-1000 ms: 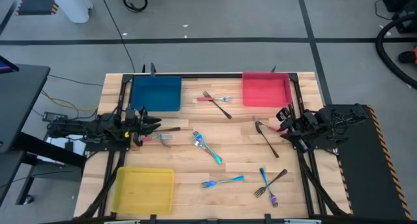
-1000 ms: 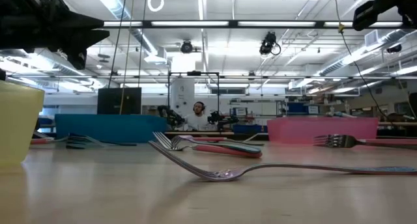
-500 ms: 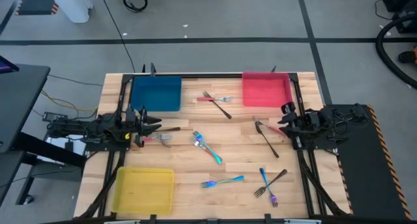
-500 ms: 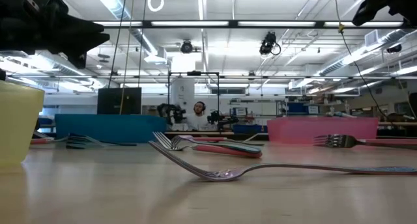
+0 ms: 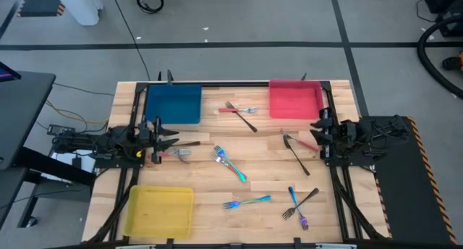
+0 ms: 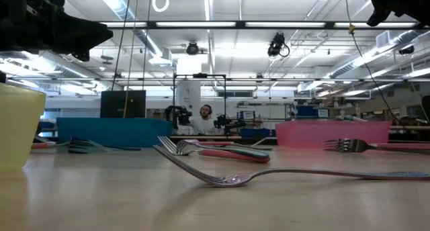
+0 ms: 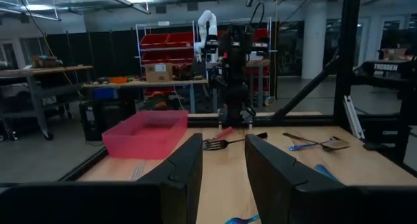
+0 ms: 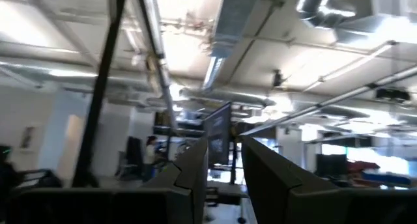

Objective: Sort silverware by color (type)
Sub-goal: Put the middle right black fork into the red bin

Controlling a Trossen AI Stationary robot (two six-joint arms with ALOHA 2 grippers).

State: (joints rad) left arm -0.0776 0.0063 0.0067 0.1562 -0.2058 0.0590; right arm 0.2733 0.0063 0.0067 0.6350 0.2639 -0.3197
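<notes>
Silverware (image 5: 230, 163) outside blue tray (image 5: 173, 103), red tray (image 5: 295, 99), yellow tray (image 5: 160, 211); both end effectors spread.

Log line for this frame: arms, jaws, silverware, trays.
left gripper: left edge, open, empty | right gripper: right edge, open, empty | silverware: all on table | trays: empty

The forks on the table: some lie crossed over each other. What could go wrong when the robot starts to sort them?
1. The dark fork lies across a blue fork; picking one may drag the other.
2. The red-handled fork is crossed by another dark fork, so a grasp could take both.
3. Both end effectors, left and right, are empty, and the thin forks may slip.
</notes>
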